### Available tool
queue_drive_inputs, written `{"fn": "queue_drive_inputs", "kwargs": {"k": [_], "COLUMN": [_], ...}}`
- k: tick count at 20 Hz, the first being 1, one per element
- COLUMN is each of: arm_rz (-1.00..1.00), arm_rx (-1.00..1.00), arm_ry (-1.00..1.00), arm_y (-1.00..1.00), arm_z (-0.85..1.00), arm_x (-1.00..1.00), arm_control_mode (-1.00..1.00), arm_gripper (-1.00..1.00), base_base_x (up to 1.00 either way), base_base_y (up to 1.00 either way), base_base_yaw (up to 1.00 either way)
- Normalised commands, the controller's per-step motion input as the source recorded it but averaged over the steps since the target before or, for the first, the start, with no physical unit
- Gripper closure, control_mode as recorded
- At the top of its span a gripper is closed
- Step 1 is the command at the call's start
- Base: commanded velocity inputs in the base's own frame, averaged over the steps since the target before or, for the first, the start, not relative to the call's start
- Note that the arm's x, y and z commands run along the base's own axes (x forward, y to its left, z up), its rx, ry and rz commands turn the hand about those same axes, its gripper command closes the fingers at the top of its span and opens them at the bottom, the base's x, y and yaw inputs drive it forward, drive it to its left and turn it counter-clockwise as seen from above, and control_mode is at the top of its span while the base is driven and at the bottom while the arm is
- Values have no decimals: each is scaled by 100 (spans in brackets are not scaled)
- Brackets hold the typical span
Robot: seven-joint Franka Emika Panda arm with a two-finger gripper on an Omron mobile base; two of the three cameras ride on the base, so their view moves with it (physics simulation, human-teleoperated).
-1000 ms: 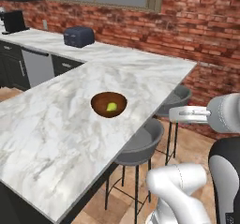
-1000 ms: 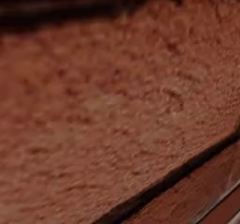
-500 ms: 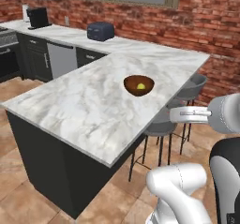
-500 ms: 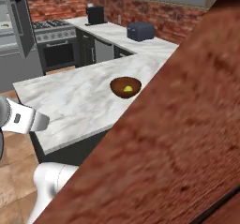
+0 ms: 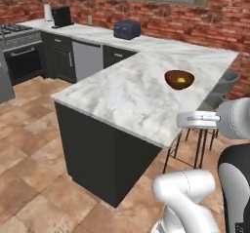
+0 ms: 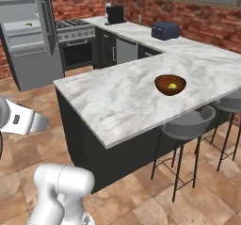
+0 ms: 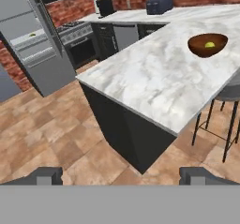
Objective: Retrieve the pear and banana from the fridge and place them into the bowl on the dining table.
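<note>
The dark wooden bowl (image 5: 179,79) stands on the white marble dining table (image 5: 122,95) near its far right edge. The yellow-green pear (image 5: 181,81) lies inside it. The hand view shows the same bowl (image 7: 207,45) and pear (image 7: 209,44) at upper right. The grey fridge (image 6: 28,40) stands open at far left, with its door (image 6: 44,17) swung out. A small yellow banana (image 6: 29,24) lies on an upper shelf; the hand view shows the banana (image 7: 33,34) too. My gripper (image 7: 122,177) is open and holds nothing, out over the floor and apart from both the table and the fridge.
A dark toaster (image 5: 127,29) and a coffee machine (image 5: 61,16) sit on the back counter, with a stove (image 6: 75,45) beside the fridge. Grey bar stools (image 6: 188,125) line the table's right side. Tiled floor (image 7: 56,134) lies between the fridge and the table.
The whole picture has shifted, so the base has moved. The brick surface has left the right base view, which now takes in the fridge and table. The jaws stay wide.
</note>
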Motion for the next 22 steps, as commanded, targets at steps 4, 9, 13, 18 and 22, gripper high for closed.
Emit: {"fn": "queue_drive_inputs", "kwargs": {"k": [4,9,13,18,22], "arm_rz": [0,0,0,0,0], "arm_rx": [0,0,0,0,0], "arm_ry": [0,0,0,0,0], "arm_y": [0,0,0,0,0], "arm_z": [0,0,0,0,0], "arm_x": [0,0,0,0,0], "arm_control_mode": [100,100,100,100,100], "arm_gripper": [-100,-100,-100,-100,-100], "base_base_x": [0,20,58,92,100], "base_base_y": [100,100,100,100,100], "base_base_yaw": [0,0,0,0,0]}}
